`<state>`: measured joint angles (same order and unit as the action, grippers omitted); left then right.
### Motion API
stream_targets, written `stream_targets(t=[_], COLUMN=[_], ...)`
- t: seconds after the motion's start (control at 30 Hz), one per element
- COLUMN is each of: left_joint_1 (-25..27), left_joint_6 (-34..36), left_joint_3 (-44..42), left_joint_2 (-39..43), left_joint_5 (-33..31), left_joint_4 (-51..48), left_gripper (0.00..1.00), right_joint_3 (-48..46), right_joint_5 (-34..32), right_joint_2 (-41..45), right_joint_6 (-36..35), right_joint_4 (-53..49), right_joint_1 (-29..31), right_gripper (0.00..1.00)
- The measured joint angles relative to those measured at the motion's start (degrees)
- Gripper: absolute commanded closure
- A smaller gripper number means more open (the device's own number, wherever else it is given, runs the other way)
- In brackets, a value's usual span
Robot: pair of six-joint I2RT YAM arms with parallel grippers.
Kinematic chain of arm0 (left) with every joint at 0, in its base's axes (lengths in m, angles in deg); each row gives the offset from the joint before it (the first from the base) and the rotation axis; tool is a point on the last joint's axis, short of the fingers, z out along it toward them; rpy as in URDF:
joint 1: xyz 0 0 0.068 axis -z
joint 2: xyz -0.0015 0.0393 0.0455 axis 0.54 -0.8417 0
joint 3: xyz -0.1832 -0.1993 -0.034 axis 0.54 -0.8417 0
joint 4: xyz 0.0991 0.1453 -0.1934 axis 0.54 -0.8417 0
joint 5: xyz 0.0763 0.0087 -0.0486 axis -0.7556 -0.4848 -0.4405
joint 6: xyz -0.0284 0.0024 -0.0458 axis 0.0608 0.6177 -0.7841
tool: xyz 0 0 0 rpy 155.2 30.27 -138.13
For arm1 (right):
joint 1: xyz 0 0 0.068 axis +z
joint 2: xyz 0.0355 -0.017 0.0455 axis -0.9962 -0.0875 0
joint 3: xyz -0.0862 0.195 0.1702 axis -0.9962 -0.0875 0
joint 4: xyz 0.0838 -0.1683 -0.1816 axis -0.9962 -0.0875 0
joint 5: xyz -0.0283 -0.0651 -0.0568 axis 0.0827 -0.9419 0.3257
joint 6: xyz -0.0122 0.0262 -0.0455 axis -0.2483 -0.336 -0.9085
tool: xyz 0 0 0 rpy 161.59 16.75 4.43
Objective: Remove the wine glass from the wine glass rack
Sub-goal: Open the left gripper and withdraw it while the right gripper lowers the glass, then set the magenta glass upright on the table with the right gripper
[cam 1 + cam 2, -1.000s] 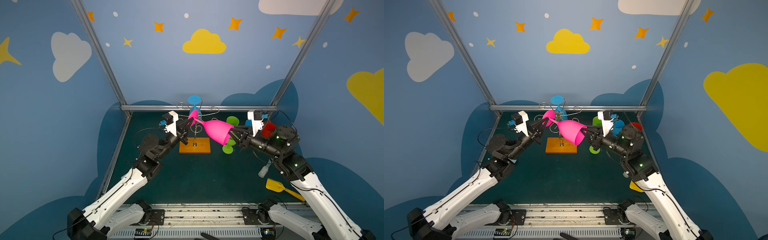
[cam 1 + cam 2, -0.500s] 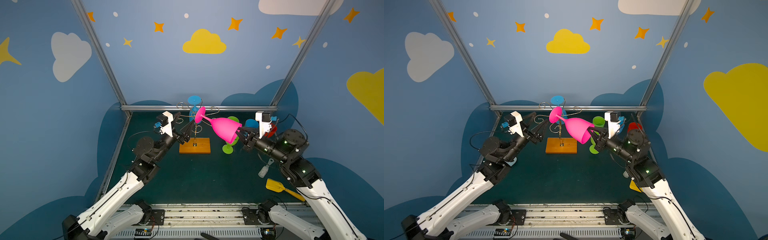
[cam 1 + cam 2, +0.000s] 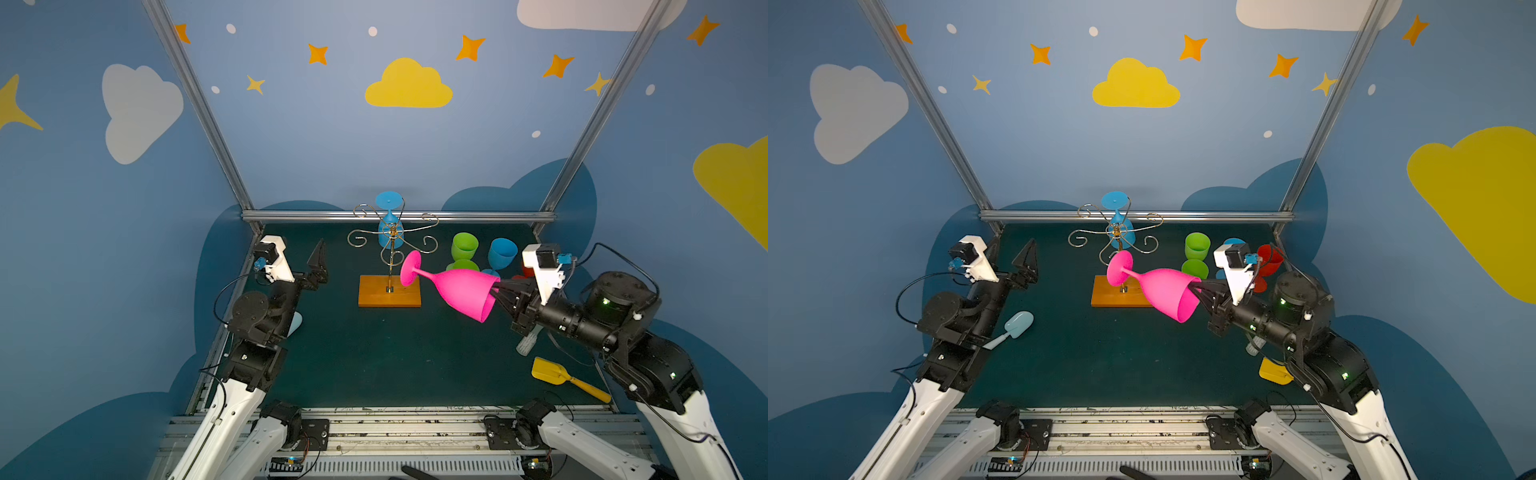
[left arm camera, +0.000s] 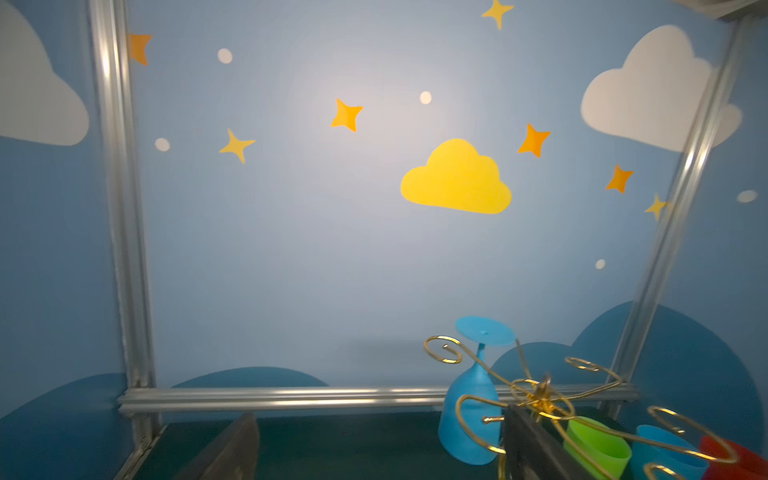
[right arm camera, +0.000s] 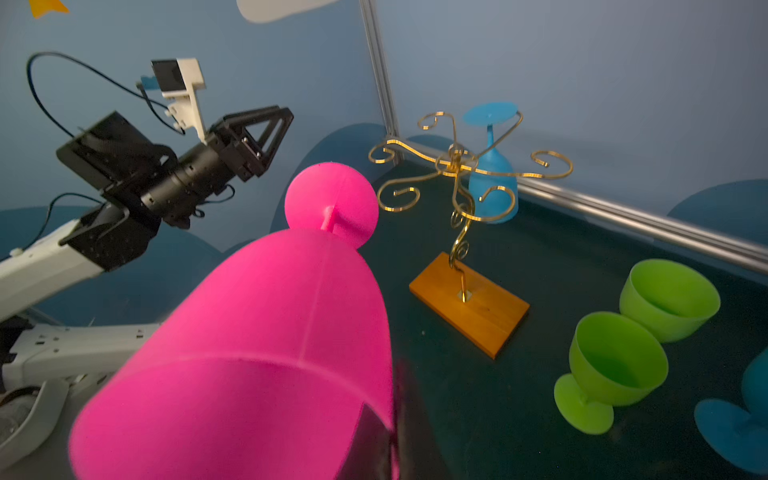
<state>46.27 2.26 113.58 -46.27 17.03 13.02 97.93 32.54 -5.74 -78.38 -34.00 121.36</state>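
The right end effector point(image 3: 496, 291) is clamped on the rim of the pink wine glass point(image 3: 459, 293), which juts ahead of it, apparently clear of the rack point(image 3: 384, 294) just beyond. The left end effector point(image 3: 1011, 262) has just released and drawn back, jaws wide and empty. Removal looks essentially done.

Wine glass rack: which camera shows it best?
The right wrist view: the whole rack, base to curled arms, close and clear. In both top views it is smaller, the pink glass partly in front. The left wrist view catches only its arms.
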Motion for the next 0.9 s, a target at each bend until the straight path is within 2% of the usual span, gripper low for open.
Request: stream_targets(t=[0.2, 0.43, 0.67, 0.9], left_joint_1=[-6.8, -12.0, -14.6, -15.5], left_joint_6=[-2.2, -5.7, -8.7, -10.3], left_joint_3=[-5.2, -5.8, -5.8, -5.8], left_joint_2=[2.3, 2.6, 2.6, 2.8], left_joint_5=[-0.1, 2.5, 4.8, 5.5], left_joint_4=[-3.1, -5.2, -5.8, -6.0], left_gripper=[0.10, 0.10, 0.10, 0.10], right_joint_3=[-5.8, -10.3, -10.8, -11.0], right_joint_5=[-3.6, -11.7, -19.6, -23.0], right_joint_2=[-0.6, -4.8, -11.6, -20.5], right_joint_6=[-0.4, 1.8, 3.7, 4.2], right_joint_4=[-8.5, -14.0, -14.9, -13.3], right_joint_1=[0.8, 0.9, 0.9, 0.9], right_gripper=[1.00, 1.00, 1.00, 1.00])
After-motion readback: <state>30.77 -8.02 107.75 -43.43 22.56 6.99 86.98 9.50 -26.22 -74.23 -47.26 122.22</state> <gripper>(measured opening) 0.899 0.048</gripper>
